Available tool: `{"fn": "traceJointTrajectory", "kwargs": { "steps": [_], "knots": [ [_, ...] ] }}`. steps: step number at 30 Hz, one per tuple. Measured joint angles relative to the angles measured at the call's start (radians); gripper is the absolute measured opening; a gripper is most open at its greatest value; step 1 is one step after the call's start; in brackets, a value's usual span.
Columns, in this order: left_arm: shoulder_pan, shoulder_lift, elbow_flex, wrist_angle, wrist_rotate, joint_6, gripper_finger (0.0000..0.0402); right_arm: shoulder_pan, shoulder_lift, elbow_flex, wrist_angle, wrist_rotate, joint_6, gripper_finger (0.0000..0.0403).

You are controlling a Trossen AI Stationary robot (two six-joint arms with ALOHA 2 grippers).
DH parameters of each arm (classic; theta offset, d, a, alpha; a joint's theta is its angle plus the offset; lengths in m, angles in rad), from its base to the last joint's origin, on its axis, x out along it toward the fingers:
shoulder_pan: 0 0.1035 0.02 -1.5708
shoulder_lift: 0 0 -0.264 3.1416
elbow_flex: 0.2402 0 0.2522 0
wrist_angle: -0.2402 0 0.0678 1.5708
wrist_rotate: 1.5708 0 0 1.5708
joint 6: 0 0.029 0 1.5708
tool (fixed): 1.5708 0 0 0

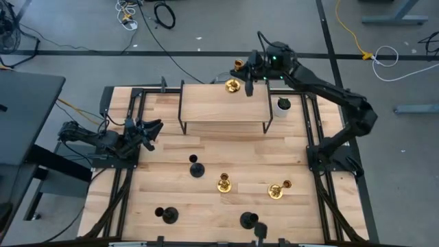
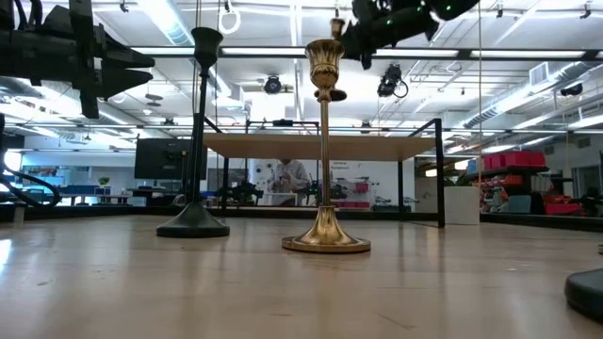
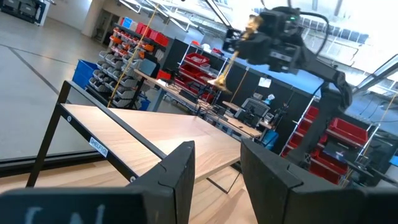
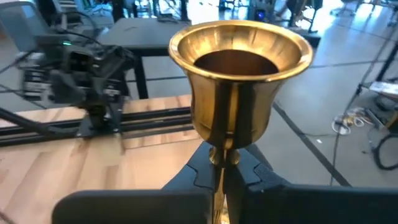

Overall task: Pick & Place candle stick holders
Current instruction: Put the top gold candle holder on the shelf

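Observation:
My right gripper (image 1: 250,68) is shut on a shiny gold candle stick holder (image 1: 234,75) in the air over the far edge of the raised wooden shelf (image 1: 223,110). It also shows in the left wrist view (image 3: 233,56). Two more gold holders (image 1: 223,184) (image 1: 278,190) and three black ones (image 1: 197,168) (image 1: 167,215) (image 1: 250,221) stand on their round bases on the table. One gold holder (image 2: 325,141) and one black holder (image 2: 196,132) show upright in the low view. My left gripper (image 1: 152,127) is open and empty at the table's left side. My right gripper pinches the gold holder's thin stem (image 4: 217,163) between its two fingers, just below the top cup (image 4: 241,68). The fingers come roughly level from the table's right and lie across the stem. The holder is lifted clear of the shelf and tilted, with its base (image 1: 232,86) lower than the cup.
A small white pot with a green plant (image 1: 283,104) stands just right of the shelf. The shelf rests on thin black legs (image 1: 182,123). Black frame rails (image 1: 123,171) run along the table's left and right sides. A person shows in the room beyond (image 2: 292,179).

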Motion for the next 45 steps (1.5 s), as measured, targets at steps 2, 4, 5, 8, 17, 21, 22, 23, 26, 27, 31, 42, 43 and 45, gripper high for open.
{"fn": "traceJointTrajectory", "kwargs": {
  "steps": [2,4,5,8,17,21,22,23,26,27,31,42,43,45],
  "knots": [
    [0.0,0.0,0.0,0.0,0.0,0.0,0.0131,-0.019,0.027,0.011,0.0,-0.003,0.0,0.0006],
    [0.0,0.0,0.0,0.0,0.0,0.0,0.0131,-0.034,0.052,0.016,0.003,-0.019,0.003,0.0006],
    [0.0,0.0,0.0,0.0,0.0,0.0,0.0131,-0.041,0.061,0.017,0.008,-0.029,0.005,0.0006],
    [0.0,0.0,0.0,0.0,0.0,0.001,0.0131,-0.057,0.089,0.017,0.031,-0.059,0.032,0.0005],
    [0.0,0.0,0.0,0.0,0.0,0.002,0.0131,-0.062,0.144,0.017,0.076,-0.071,0.045,0.0005],
    [0.0,0.0,0.0,0.0,0.0,0.001,0.0131,-0.058,0.175,0.017,0.075,-0.07,0.045,0.0005],
    [0.0,0.0,0.0,0.0,0.0,0.001,0.0131,-0.058,0.18,0.017,0.074,-0.069,0.047,0.0005],
    [0.0,0.0,0.0,0.0,0.0,0.001,0.0131,-0.058,0.186,0.017,0.078,-0.069,0.046,0.0005],
    [0.0,0.0,0.0,0.0,0.0,0.001,0.0131,-0.057,0.201,0.017,0.089,-0.069,0.046,0.0005],
    [0.0,0.0,0.0,0.0,0.0,0.001,0.0131,-0.057,0.206,0.017,0.098,-0.069,0.045,0.0005],
    [0.0,0.0,0.0,0.0,0.0,0.001,0.0131,-0.057,0.223,0.017,0.124,-0.068,0.048,0.0005],
    [0.0,0.0,0.0,0.0,0.0,0.001,0.0131,-0.055,0.236,0.017,0.109,-0.033,0.016,0.0005],
    [0.0,0.0,0.0,0.0,0.0,0.001,0.0131,-0.055,0.236,0.017,0.107,-0.033,0.009,0.0005],
    [0.0,0.0,0.0,0.0,0.0,0.001,0.0131,-0.053,0.236,0.017,0.102,-0.033,0.003,0.0005]
  ]
}}
